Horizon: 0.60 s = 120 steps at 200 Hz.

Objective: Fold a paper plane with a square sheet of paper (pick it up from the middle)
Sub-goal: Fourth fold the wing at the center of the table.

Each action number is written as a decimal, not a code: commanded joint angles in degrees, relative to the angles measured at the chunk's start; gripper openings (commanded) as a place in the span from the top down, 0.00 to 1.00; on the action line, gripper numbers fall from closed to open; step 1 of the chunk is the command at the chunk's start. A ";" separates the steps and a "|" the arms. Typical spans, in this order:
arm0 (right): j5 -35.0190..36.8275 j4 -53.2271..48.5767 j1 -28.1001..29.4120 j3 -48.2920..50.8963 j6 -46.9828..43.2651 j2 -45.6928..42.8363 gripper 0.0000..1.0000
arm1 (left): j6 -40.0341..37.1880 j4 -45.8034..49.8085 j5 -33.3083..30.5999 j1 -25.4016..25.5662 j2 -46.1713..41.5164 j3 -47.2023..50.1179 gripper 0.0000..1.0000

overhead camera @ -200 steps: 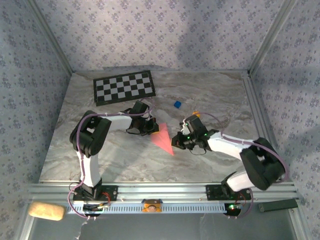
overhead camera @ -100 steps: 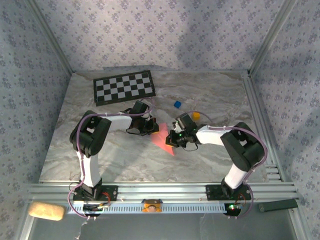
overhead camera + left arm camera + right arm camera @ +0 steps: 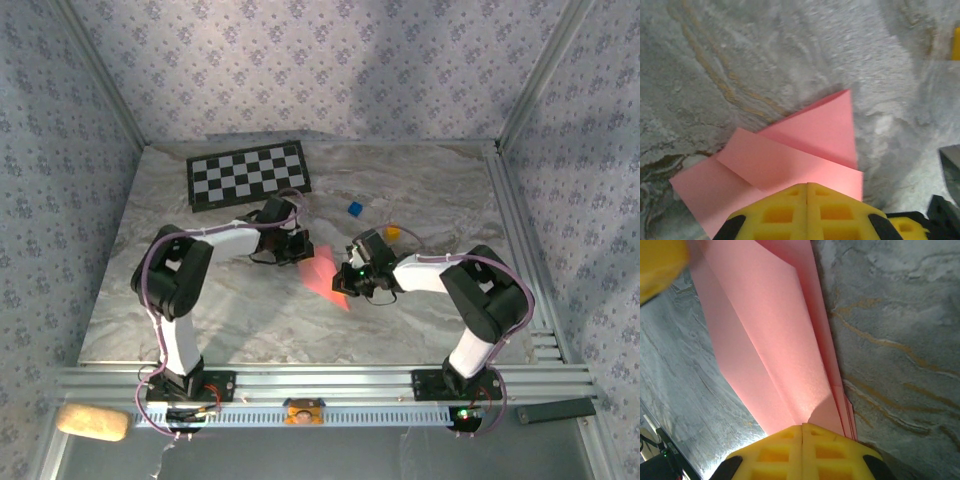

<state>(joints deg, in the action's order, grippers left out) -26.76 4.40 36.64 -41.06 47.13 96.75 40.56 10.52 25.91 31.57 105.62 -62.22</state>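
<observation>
The salmon-pink sheet of paper (image 3: 323, 276) lies on the marble table, folded into a narrow pointed dart of several layers, its tip toward the near side. My left gripper (image 3: 297, 253) is shut, and its yellow fingertips hover just above the paper's far-left end, over the layered flaps of paper (image 3: 805, 145). My right gripper (image 3: 346, 283) is shut too, with its tip against the paper's right edge. In the right wrist view the long creased paper (image 3: 775, 340) runs away from that closed tip (image 3: 802, 426). Neither pair of jaws has paper between them.
A black-and-white checkerboard mat (image 3: 248, 173) lies at the back left. A small blue block (image 3: 354, 208) and a small orange block (image 3: 393, 233) sit behind the right gripper. An aluminium rail (image 3: 330, 380) runs along the near edge, with a beige sponge (image 3: 93, 421) below it.
The right gripper came down onto the paper's right edge. The left arm's elbow shifted left while its gripper lifted slightly off the paper.
</observation>
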 commanded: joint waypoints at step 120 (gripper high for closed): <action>3.39 -5.81 0.79 3.16 0.56 2.83 0.99 | 1.75 -5.03 6.20 5.35 0.38 3.42 0.99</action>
<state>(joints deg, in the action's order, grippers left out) -26.81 5.41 36.69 -40.64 47.16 96.75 42.50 7.62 29.50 37.08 104.18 -58.78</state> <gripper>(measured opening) 0.051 0.041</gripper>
